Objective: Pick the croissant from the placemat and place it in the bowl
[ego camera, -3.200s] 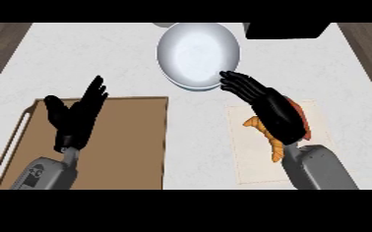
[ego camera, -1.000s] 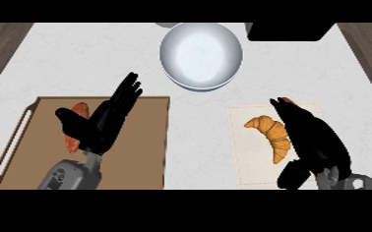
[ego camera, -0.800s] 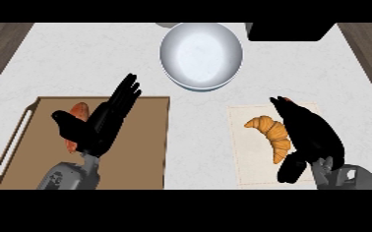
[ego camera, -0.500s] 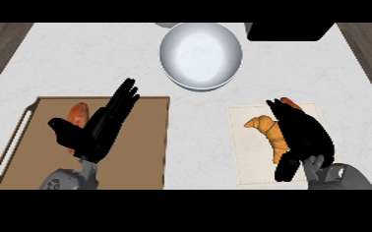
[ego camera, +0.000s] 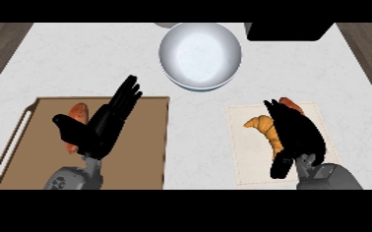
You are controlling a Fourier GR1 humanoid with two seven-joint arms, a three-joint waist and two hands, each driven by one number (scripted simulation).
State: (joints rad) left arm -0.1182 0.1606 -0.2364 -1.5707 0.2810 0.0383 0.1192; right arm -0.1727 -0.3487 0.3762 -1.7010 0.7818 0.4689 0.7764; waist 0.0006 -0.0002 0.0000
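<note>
The golden croissant (ego camera: 262, 128) lies on a white placemat (ego camera: 247, 169) at the right. My right hand (ego camera: 299, 136) rests over the croissant's right half, fingers fairly straight and pointing up-left, thumb (ego camera: 280, 166) low beside the croissant's near end. It hides part of the pastry. A small orange bit (ego camera: 291, 103) shows beyond the fingertips. The white bowl (ego camera: 200, 54) stands empty at the back centre, well beyond the placemat. My left hand (ego camera: 102, 125) stays open, fingers up, over the brown board.
A brown wooden board (ego camera: 145, 147) with a pale handle (ego camera: 18, 132) lies at the left; an orange-red item (ego camera: 76, 113) sits on it, half hidden by my left hand. A black block (ego camera: 291, 32) stands at the back right, beside the bowl.
My right hand has slid left from beside the croissant onto its right half and come closer to the placemat. The left hand has drifted slightly, still open.
</note>
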